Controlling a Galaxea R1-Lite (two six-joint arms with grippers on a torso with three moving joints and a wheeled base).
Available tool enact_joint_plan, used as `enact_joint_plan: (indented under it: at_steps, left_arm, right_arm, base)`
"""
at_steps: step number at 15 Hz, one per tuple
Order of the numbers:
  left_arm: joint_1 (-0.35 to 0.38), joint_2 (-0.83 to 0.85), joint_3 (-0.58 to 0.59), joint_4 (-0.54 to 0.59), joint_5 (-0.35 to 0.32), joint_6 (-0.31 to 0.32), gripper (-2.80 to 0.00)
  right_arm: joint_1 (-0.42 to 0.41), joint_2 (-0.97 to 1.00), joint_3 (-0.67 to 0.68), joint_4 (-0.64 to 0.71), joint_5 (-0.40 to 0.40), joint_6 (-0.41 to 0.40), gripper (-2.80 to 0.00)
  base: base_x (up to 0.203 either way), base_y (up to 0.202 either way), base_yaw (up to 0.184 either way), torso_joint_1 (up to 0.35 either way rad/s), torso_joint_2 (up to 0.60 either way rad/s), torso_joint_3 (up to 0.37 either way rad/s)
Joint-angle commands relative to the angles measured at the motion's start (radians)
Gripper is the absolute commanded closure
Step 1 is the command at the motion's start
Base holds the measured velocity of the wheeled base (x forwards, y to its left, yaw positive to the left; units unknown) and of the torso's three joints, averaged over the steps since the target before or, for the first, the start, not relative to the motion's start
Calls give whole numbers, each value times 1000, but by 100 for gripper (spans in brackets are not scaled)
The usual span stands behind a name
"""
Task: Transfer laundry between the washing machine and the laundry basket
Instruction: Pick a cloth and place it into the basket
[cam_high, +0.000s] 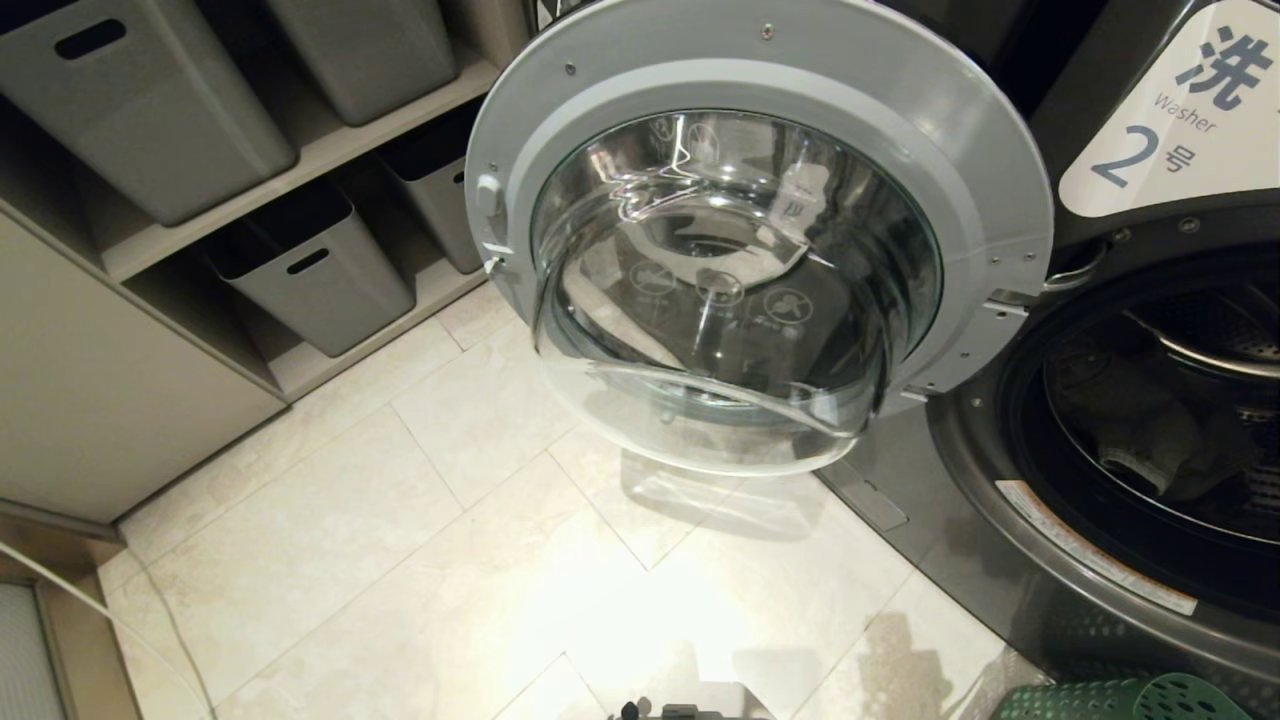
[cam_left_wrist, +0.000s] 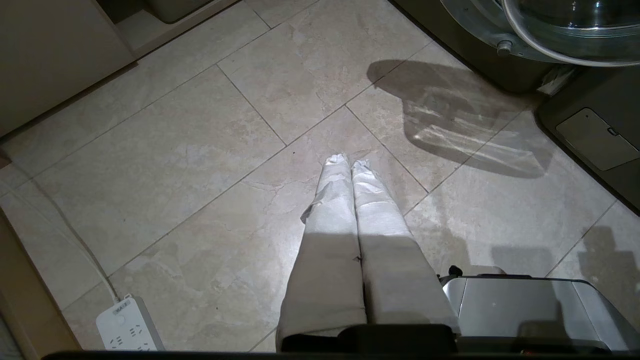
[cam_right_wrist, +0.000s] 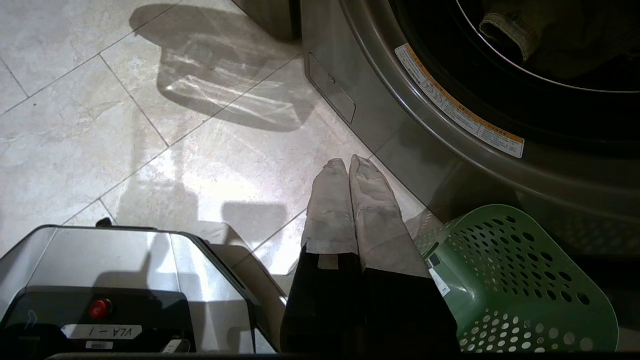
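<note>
Grey-green cloth, the laundry (cam_high: 1150, 440), lies bundled low inside the drum of the washing machine (cam_high: 1050, 560), whose door (cam_high: 760, 230) stands swung wide open; you have the laundry basket (cam_right_wrist: 515, 280) on the floor tiles (cam_high: 420, 560) just beside the machine's front, and from what shows, nothing has gone into it yet; the left gripper (cam_left_wrist: 347, 162) and right gripper (cam_right_wrist: 348, 162) both hang over the floor, jaws pressed together on nothing; judged so, the whole transfer remains ahead of you.

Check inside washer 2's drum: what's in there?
Grey-green laundry lies bundled inside the washing machine drum, door swung open. The drum's right side is out of frame, so further contents are unseen.
</note>
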Motion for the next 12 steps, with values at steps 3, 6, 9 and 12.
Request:
enact_joint_plan:
  at_steps: [3, 6, 9, 12]
  left_arm:
    - [0, 0, 2, 0, 0, -2, 0]
    - [0, 0, 2, 1, 0, -1, 0]
    - [0, 0, 2, -1, 0, 3, 0]
    - [0, 0, 2, 0, 0, 1, 0]
  right_arm:
    - [0, 1, -2, 1, -4, -22, 0]
    - [-1, 35, -134, 17, -4, -74, 0]
    - [-3, 302, -297, 40, -5, -78, 0]
    - [-3, 657, -434, 24, -4, -84, 0]
  base:
    - [0, 0, 0, 0, 0, 0]
    - [0, 0, 0, 0, 0, 0]
    - [0, 0, 0, 0, 0, 0]
    - [0, 0, 0, 0, 0, 0]
